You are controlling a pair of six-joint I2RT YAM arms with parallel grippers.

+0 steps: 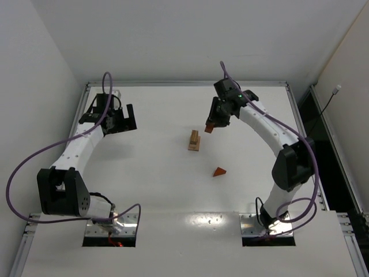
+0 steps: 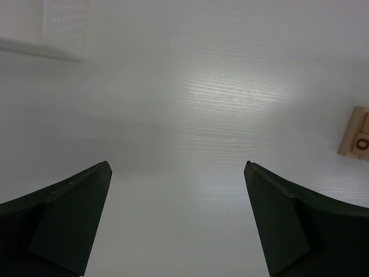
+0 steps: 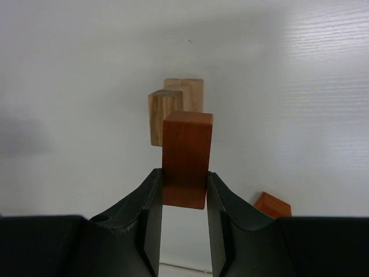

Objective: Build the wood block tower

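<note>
The wood block tower [image 1: 194, 140] is a small stack of pale tan blocks near the table's middle; the right wrist view shows the tower [image 3: 176, 107] just beyond the held piece, and the left wrist view shows the tower [image 2: 358, 131] at its right edge. My right gripper [image 1: 211, 126] hangs a little right of and behind it, shut on a reddish-brown rectangular block [image 3: 186, 158] that sticks out past the fingertips. A reddish-brown triangular wedge [image 1: 219, 171] lies on the table nearer the arm bases, also seen as the wedge [image 3: 272, 205]. My left gripper [image 1: 122, 121] is far to the left, open and holding nothing.
The white table [image 1: 155, 190] has a raised metal frame along its far edge [image 1: 184, 83] and sides. White walls stand close behind and to the left. A perforated white panel [image 2: 63, 23] shows at the top left of the left wrist view.
</note>
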